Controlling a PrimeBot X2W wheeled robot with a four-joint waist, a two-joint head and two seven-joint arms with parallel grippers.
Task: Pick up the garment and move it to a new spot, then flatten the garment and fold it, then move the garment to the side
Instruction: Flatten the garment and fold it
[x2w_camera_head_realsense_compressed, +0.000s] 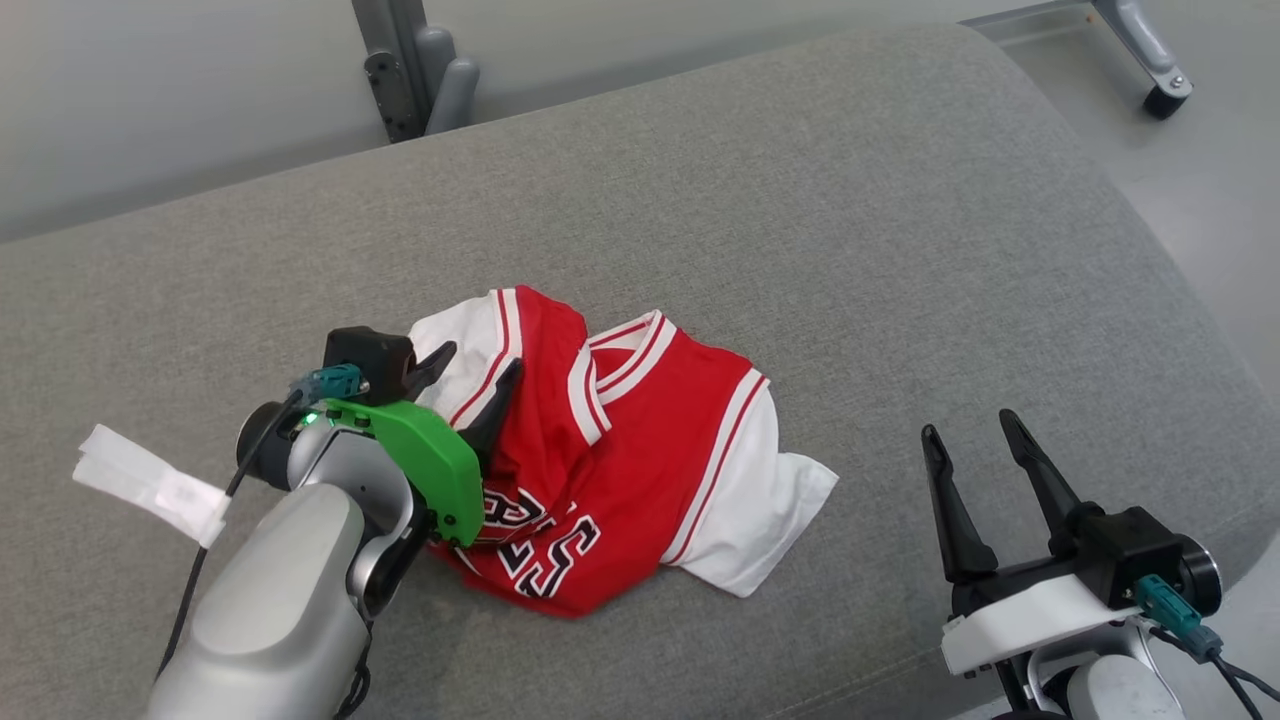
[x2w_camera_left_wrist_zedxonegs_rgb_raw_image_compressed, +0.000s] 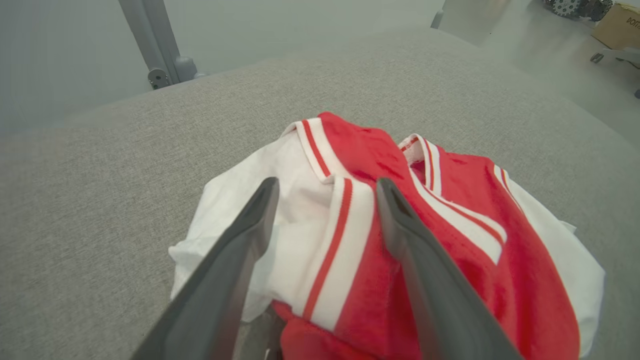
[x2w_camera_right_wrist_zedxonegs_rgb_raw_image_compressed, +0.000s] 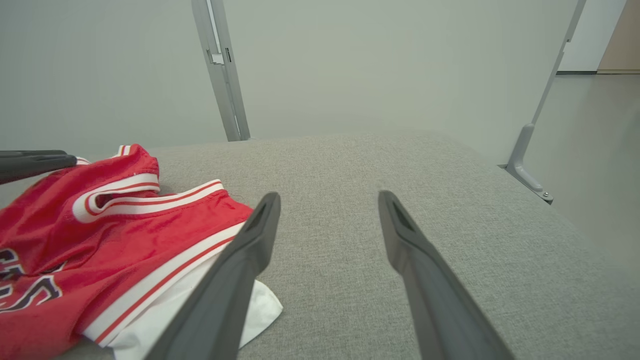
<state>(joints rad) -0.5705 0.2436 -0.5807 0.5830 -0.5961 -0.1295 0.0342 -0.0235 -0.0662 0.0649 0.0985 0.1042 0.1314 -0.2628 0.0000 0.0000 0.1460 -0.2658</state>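
Fingers (x2w_camera_left_wrist_zedxonegs_rgb_raw_image_compressed: 235, 260) of left gripper (x2w_camera_head_realsense_compressed: 480, 362) standing wide, straddling crumpled red-and-white fabric jersey (x2w_camera_head_realsense_compressed: 640, 450), right gripper (x2w_camera_head_realsense_compressed: 970, 423) gaping beside it, grey woven cushion (x2w_camera_head_realsense_compressed: 800, 200) lying beneath, pale wall (x2w_camera_right_wrist_zedxonegs_rgb_raw_image_compressed: 350, 60) behind

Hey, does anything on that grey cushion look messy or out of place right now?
The red and white jersey lies crumpled in a heap on the grey cushion, with folds over its lettering, not spread flat. Nothing looks spilled or damaged.
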